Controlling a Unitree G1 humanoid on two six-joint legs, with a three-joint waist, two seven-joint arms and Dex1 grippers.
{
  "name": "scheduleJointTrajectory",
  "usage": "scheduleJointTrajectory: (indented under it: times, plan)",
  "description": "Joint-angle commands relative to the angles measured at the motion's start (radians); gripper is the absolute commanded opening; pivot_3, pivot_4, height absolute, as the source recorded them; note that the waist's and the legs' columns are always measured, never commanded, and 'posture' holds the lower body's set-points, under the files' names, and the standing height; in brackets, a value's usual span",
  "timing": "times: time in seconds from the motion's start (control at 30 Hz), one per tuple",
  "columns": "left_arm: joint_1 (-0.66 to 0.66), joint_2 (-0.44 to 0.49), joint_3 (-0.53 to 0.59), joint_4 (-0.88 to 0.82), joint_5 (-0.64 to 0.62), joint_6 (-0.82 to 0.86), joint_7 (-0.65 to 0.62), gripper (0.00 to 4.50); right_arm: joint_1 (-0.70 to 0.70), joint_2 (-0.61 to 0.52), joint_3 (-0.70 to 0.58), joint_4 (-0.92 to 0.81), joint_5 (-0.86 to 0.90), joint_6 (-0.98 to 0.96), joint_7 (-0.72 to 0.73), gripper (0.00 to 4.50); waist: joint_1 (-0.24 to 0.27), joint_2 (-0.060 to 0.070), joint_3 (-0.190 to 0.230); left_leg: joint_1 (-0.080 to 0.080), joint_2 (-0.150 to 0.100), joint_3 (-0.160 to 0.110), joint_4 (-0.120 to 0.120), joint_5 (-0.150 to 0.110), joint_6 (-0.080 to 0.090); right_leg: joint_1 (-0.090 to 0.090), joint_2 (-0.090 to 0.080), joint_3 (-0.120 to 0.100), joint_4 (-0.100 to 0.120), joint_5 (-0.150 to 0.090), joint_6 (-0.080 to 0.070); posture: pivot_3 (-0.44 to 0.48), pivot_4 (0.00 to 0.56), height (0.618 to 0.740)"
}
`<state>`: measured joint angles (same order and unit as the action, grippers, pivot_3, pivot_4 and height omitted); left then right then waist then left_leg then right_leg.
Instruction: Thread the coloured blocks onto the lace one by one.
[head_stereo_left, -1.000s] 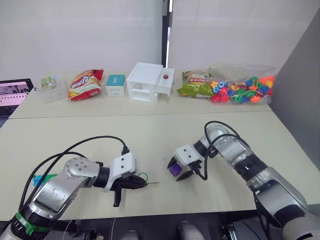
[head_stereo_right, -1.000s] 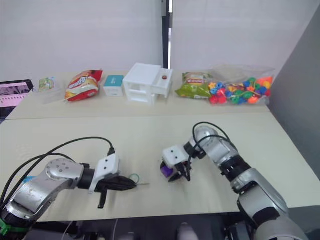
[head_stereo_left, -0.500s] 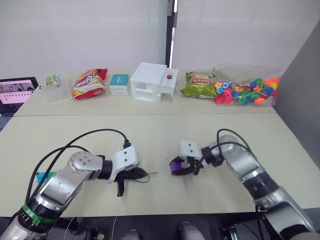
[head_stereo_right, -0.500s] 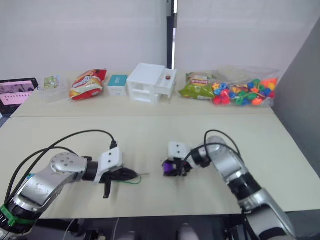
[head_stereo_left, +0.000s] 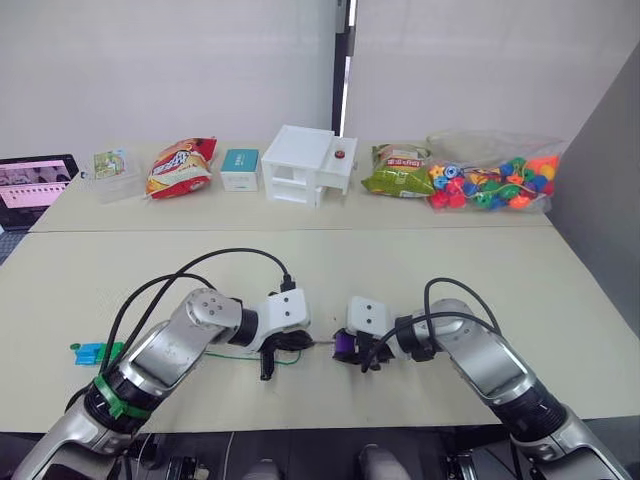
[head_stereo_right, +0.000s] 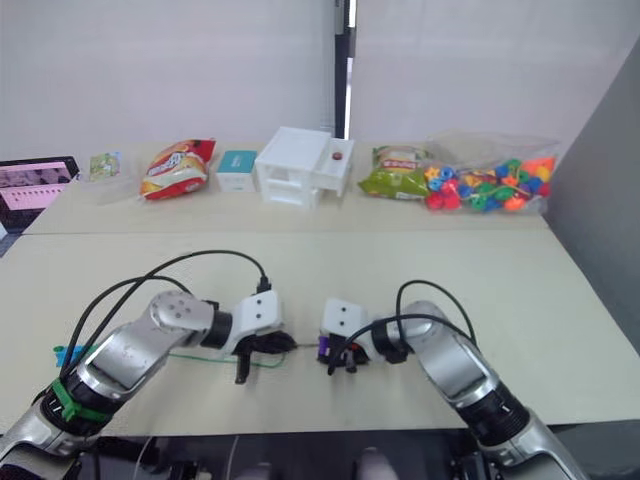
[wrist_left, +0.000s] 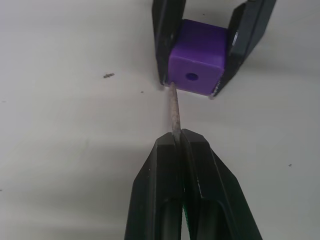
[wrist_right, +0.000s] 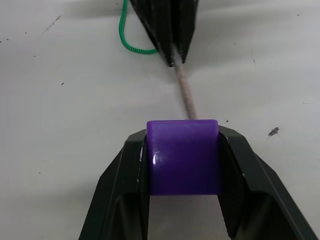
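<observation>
Near the front of the bench (head_stereo_left: 300, 270), the left pincer (wrist_left: 176, 141) faced the right pincer (wrist_right: 182, 150), the cube (wrist_left: 196, 56) in the right and the lace's stiff tip (wrist_left: 174, 111) between them. The lace (head_stereo_left: 215, 354) trailed left toward small blocks (head_stereo_left: 95, 351). Snack bags (head_stereo_left: 178, 167), boxes (head_stereo_left: 300, 165) and a bag of beads (head_stereo_left: 488, 182) lined the far edge.

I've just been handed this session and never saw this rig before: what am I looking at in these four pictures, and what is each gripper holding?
Two pictures come from the humanoid's head, looking down over both arms; the other two come from cameras on each wrist, looking along that gripper's black fingers. The left gripper is shut on the lace, a green cord with a stiff pale tip. The right gripper is shut on a purple block that has a hole in its face. The tip meets the block at its lower edge, beside the hole, not in it. Both work low over a pale table. At the table's back lie snack bags, a white box and a bag of coloured beads.
</observation>
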<state>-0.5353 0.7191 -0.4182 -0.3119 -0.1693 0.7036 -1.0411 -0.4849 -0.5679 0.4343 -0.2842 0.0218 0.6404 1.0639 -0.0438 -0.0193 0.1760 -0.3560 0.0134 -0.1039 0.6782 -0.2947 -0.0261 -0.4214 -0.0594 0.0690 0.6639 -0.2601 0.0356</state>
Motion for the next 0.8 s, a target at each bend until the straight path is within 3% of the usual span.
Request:
scheduleJointTrajectory:
  times: [0.03,0.5,0.8]
  plan:
    - [-0.026,-0.021,-0.014,-0.027,-0.006,0.009,-0.011,0.0,0.007,-0.004,0.019,-0.023,0.005,0.005,-0.009,1.2,0.0,0.0,0.0,0.0,0.0,0.0,0.0,0.0,0.0,0.0,0.0,0.0,0.0,0.0,0.0,0.0,0.15,0.74]
    - [-0.02,-0.018,-0.002,-0.081,-0.026,0.055,-0.039,0.0,0.007,-0.011,0.019,-0.03,0.006,0.022,-0.025,1.2,0.001,0.0,0.0,0.0,0.0,0.0,0.0,0.0,0.0,0.0,0.0,0.0,0.0,0.0,0.0,0.0,0.15,0.74]
    - [-0.036,-0.067,-0.019,-0.07,-0.026,0.055,-0.032,0.0,0.002,-0.012,0.027,-0.035,0.005,0.029,-0.028,1.2,0.001,0.0,0.0,0.0,0.0,0.0,0.0,0.0,0.0,0.001,0.0,0.0,0.0,0.0,0.0,0.0,0.15,0.74]
